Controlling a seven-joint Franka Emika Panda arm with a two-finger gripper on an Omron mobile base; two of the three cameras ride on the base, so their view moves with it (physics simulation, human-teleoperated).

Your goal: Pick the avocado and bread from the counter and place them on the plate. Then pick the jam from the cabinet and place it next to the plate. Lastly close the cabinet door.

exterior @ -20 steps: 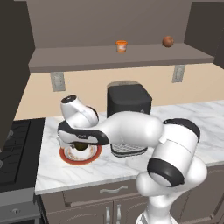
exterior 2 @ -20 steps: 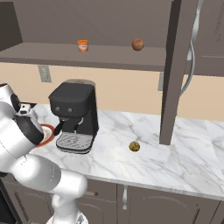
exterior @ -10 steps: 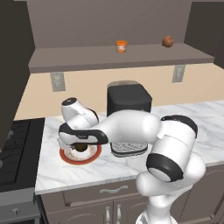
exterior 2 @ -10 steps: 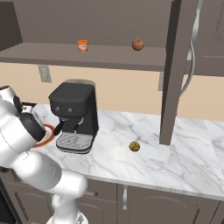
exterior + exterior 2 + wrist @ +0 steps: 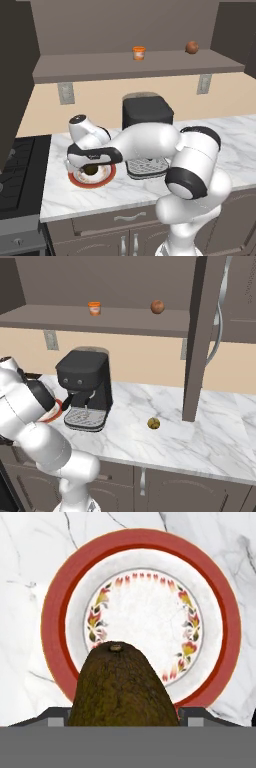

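Our claw [image 5: 123, 724] pinches the avocado [image 5: 122, 687] betw. both fingers, its stem end pointing away from the hand. Straight beyond it, directly under the claw, lies the red-rimmed plate [image 5: 52, 612] on the marble counter [image 5: 30, 552]. We judge next move = lower & let go, approx. centred.

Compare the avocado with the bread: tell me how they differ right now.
The avocado is dark brown-green; the bread is paler tan-yellow. The avocado sits between the gripper's fingers above the plate; the bread lies free on the counter, right of the coffee machine. So the avocado is nearly delivered and the bread is not yet picked. Both are small rounded lumps.
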